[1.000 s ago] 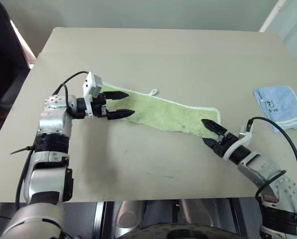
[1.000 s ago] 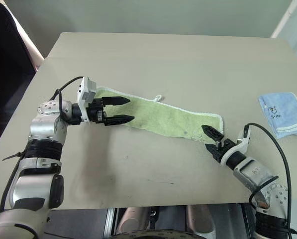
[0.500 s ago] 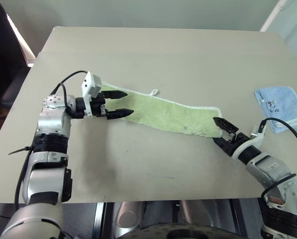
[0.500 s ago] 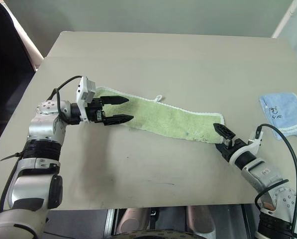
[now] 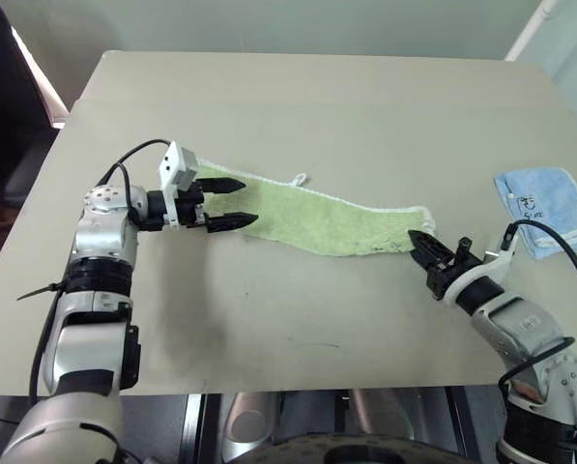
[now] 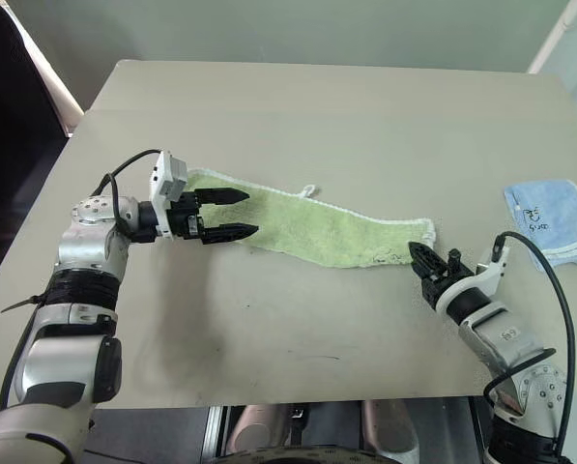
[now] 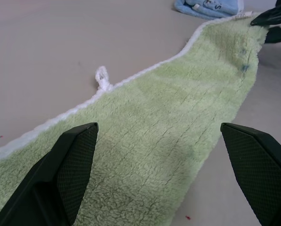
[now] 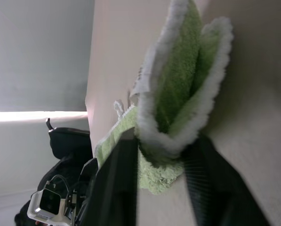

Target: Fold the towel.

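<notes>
From the head cameras, the towel (image 5: 312,220) lies as a long, narrow green strip running slantwise across the desk (image 5: 298,106), its white loop (image 5: 297,179) on the far edge. The left gripper (image 5: 232,201) hovers at the towel's left end with its jaws spread wide, the cloth lying flat beneath them and not yet gripped; it looks set to close on that end. The right gripper (image 6: 425,263) is at the opposite end, jaws drawn together on the near corner there, which is puckered up at the tips. A small light blue cloth (image 5: 547,206) sits well apart, near the desk's right edge, and plays no part.

In the left wrist view, both wide black fingers (image 7: 67,162) frame the towel, which stretches away toward the right gripper (image 7: 272,21) at its far end. The cloth lies flat beneath them, so the jaws have not yet taken any.

In the right wrist view, the fingers (image 8: 119,181) pinch a bunched, doubled fold of green terry with white edging standing up between them. That grip appears firm enough to lift the end; judging by this, the fold needs the left end gripped too, so the strip can be carried over evenly
</notes>
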Available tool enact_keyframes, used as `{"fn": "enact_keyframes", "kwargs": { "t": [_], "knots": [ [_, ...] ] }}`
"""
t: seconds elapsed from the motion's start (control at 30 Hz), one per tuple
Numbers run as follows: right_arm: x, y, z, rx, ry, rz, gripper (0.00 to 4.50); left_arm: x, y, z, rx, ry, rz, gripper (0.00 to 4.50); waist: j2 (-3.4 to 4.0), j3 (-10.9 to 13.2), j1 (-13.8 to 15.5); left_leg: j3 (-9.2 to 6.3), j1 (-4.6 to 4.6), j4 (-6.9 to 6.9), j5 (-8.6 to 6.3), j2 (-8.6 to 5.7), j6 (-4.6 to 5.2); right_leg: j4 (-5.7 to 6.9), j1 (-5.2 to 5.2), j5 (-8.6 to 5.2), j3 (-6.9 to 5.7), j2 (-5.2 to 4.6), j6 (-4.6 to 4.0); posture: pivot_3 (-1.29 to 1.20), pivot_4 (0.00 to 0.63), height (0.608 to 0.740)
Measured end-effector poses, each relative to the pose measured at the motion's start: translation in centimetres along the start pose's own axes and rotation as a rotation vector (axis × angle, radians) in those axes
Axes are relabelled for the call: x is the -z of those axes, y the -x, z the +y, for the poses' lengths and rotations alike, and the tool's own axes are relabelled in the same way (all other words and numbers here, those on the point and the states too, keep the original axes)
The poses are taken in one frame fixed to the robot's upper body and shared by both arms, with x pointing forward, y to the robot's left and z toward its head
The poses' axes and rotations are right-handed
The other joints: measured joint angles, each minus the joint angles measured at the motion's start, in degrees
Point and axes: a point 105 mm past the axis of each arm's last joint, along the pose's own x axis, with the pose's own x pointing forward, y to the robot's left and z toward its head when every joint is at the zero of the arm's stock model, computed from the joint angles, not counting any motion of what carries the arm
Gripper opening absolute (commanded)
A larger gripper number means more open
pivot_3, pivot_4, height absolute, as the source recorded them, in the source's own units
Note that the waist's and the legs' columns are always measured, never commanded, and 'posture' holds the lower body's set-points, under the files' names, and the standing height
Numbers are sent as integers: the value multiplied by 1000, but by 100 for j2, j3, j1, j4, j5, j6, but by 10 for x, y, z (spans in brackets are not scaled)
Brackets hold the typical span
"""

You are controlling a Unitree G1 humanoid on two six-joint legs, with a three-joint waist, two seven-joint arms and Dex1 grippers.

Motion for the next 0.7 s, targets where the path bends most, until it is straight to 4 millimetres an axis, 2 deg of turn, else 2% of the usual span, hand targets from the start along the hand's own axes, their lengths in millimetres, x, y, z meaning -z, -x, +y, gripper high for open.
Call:
{"fn": "enact_keyframes", "kwargs": {
  "t": [0.03,0.23,0.4,0.7],
  "knots": [
    [0,1,-1,4,-1,-2,105,0,0,0,0,-2,0,4500,0,0,0,1,0,0,-2,0,0,-1,0,2,1,-1,3,0,150,728],
    [-2,17,-25,77,12,-3,105,-3,1,4,-9,-9,-2,4500,0,0,16,3,-2,1,-12,0,-2,-6,2,1,1,-1,9,0,150,728],
    [-16,31,-41,117,30,-27,105,-3,1,5,-11,-13,-1,4500,0,0,17,5,-2,1,-13,0,-2,-8,3,-4,5,-2,2,0,150,728],
    [-70,67,-63,194,99,-130,105,-3,-1,7,-9,-19,15,4500,0,0,48,5,-3,0,-21,-1,-6,-10,5,-13,7,-4,2,0,150,728]
  ]
}}
